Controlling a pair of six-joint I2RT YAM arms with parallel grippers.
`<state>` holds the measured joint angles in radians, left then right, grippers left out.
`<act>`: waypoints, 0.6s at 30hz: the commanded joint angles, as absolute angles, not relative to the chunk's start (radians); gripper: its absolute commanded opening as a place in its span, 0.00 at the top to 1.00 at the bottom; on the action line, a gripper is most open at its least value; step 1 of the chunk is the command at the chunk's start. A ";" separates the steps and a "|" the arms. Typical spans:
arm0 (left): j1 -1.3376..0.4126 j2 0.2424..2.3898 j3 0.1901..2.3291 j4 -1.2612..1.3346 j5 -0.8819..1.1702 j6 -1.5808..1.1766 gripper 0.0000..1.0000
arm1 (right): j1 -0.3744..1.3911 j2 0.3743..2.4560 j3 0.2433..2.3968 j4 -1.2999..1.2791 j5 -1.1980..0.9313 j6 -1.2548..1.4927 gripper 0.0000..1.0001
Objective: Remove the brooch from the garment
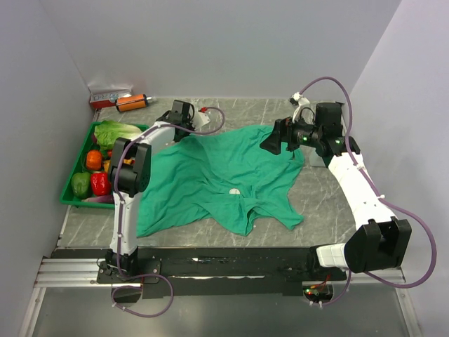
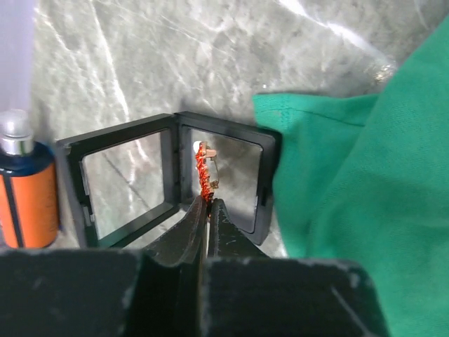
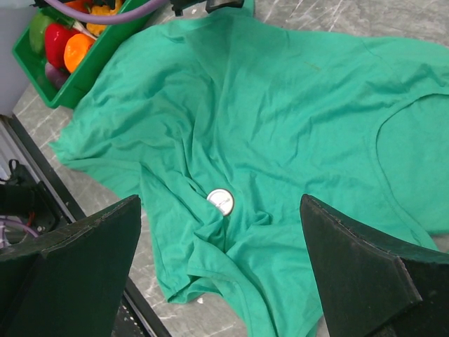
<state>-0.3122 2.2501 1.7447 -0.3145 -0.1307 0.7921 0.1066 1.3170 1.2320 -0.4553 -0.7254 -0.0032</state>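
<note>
The left gripper [image 2: 205, 205], pinching the brooch [image 2: 204, 168], fills the space over the open black case [image 2: 175, 154]. The orange bottle [image 2: 27, 203] and the garment [image 2: 365, 196] edge hem the case sideways; beyond it the marble table [image 2: 210, 56] lies free.

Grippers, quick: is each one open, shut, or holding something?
Left gripper: shut, pinching the brooch above the open black case.
Right gripper: open, empty, over the garment.

Left claw [image 2: 208, 205] reaches far forward, seemingly closed tight; right claw [image 3: 219, 210] hovers spread wide, tilted downward.
</note>
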 commanded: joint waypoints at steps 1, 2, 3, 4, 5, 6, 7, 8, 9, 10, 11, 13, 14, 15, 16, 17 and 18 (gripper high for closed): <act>-0.321 2.190 1.736 -0.275 -0.161 0.845 0.99 | 0.100 1.324 1.227 -0.405 -0.738 0.023 0.00; -0.321 2.194 1.738 -0.272 -0.164 0.850 0.99 | 0.100 1.325 1.227 -0.403 -0.739 0.025 0.00; -0.321 2.192 1.736 -0.267 -0.169 0.854 0.99 | 0.100 1.328 1.227 -0.403 -0.739 0.025 0.00; -0.321 2.195 1.735 -0.258 -0.181 0.865 0.99 | 0.100 1.330 1.230 -0.400 -0.738 0.026 0.00; -0.321 2.194 1.732 -0.241 -0.187 0.873 0.99 | 0.100 1.333 1.230 -0.402 -0.738 0.026 0.00; -0.322 2.195 1.723 -0.226 -0.199 0.894 0.99 | 0.100 1.335 1.230 -0.399 -0.738 0.028 0.00; -0.327 2.195 1.715 -0.210 -0.225 0.906 0.99 | 0.100 1.336 1.229 -0.400 -0.738 0.029 0.00; -0.327 2.197 1.710 -0.180 -0.239 0.920 0.99 | 0.100 1.338 1.230 -0.400 -0.739 0.029 0.00; -0.328 2.197 1.701 -0.169 -0.248 0.940 0.99 | 0.100 1.341 1.230 -0.400 -0.741 0.032 0.00; -0.328 2.200 1.701 -0.161 -0.262 0.948 0.99 | 0.100 1.344 1.232 -0.399 -0.742 0.032 0.00; -0.328 2.203 1.709 -0.157 -0.264 0.951 0.99 | 0.100 1.345 1.230 -0.400 -0.739 0.031 0.00; -0.328 2.209 1.721 -0.164 -0.262 0.953 0.99 | 0.100 1.348 1.233 -0.399 -0.739 0.031 0.00; -0.328 2.209 1.726 -0.166 -0.261 0.953 0.99 | 0.100 1.348 1.232 -0.399 -0.741 0.031 0.00; -0.328 2.209 1.732 -0.169 -0.259 0.954 0.99 | 0.100 1.350 1.232 -0.397 -0.739 0.034 0.00; -0.328 2.210 1.733 -0.166 -0.261 0.954 0.99 | 0.100 1.354 1.232 -0.397 -0.739 0.032 0.00; -0.328 2.214 1.735 -0.164 -0.264 0.956 0.99 | 0.100 1.356 1.233 -0.397 -0.739 0.034 0.00; -0.328 2.214 1.733 -0.160 -0.265 0.963 0.99 | 0.100 1.359 1.235 -0.396 -0.739 0.034 0.00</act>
